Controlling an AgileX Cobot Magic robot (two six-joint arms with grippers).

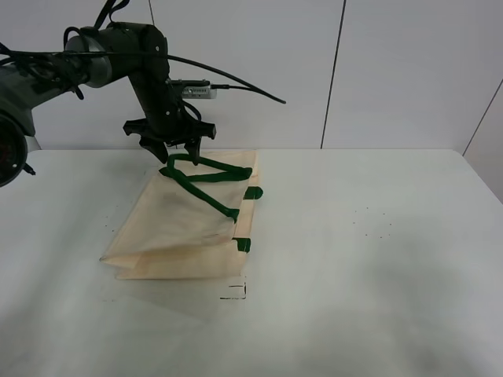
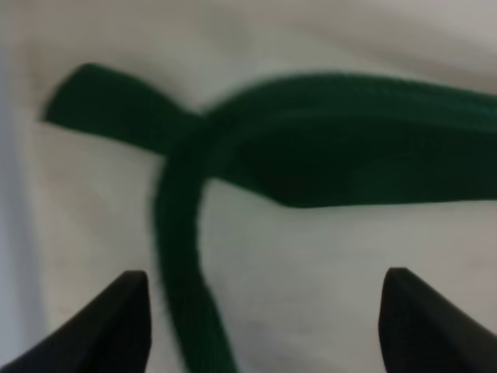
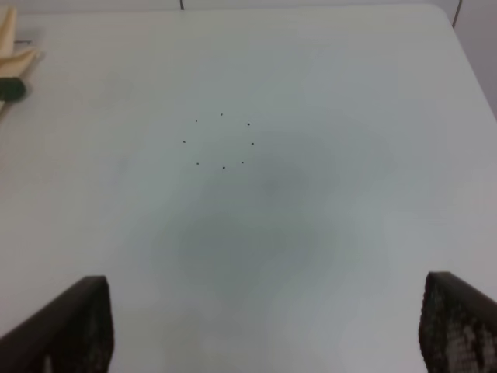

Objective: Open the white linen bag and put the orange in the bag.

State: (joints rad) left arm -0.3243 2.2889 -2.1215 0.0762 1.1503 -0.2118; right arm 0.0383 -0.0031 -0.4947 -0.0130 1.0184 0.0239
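The white linen bag (image 1: 185, 224) lies flat on the table, left of the middle, with its dark green handles (image 1: 208, 174) bunched on its far right part. My left gripper (image 1: 179, 155) hovers open just above the handles at the bag's far end. In the left wrist view the green handle (image 2: 326, 132) lies on the cream cloth beyond the spread left gripper (image 2: 264, 326). My right gripper (image 3: 264, 334) is open and empty over bare table, and it is outside the exterior view. A corner of the bag (image 3: 12, 47) shows in its view. The orange is out of view.
A small black mark (image 1: 233, 292) sits on the table just in front of the bag. A ring of tiny dark dots (image 3: 223, 142) marks the table to the right of the bag. A white wall stands behind the table's far edge.
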